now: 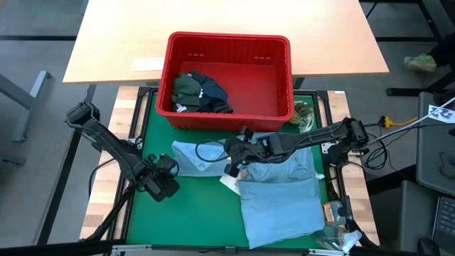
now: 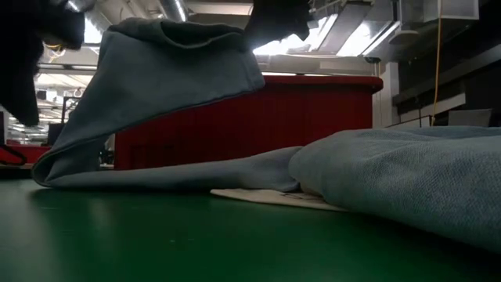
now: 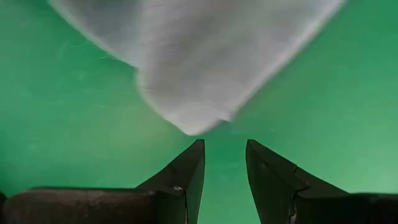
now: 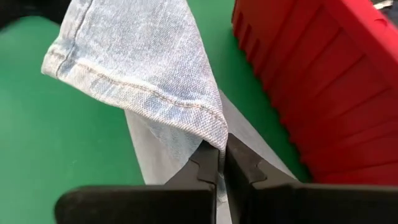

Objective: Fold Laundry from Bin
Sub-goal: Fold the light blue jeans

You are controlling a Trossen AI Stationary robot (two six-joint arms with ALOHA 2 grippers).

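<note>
At mat centre, R gripper [image 1: 234, 158] is pinched tight on the hem of the light blue jeans [image 1: 281, 195], fingers clamped w/ fabric between them; the wrist view shows the stitched edge [image 4: 155, 93] draped up over the fingertips. The lifted part hangs as a tent in the low view [image 2: 172, 78], the rest lying flat on the mat toward 5 o'clock. L gripper [image 1: 165, 183] sits at approx 8 o'clock from the R one, jaws part open, gap narrow-ish, holding nothing; its fingers [image 3: 186, 174] hover just short of a pale cloth tip [image 3: 193, 118], apart from it.

Surface: green mat [image 1: 192, 213] on a wood-edged bench; pale tabletop [image 1: 227, 28] beyond at 12 o'clock. Red bin [image 1: 284, 78] straddles the two, just beside the jeans. Dark garments [image 1: 200, 92] bunched in the bin's 9 o'clock half. Room behind: ceiling lights, ducting.

Count: 2 arms, 1 bin, 1 pair of blue jeans out; dark pile in the bin, number can't tell.
</note>
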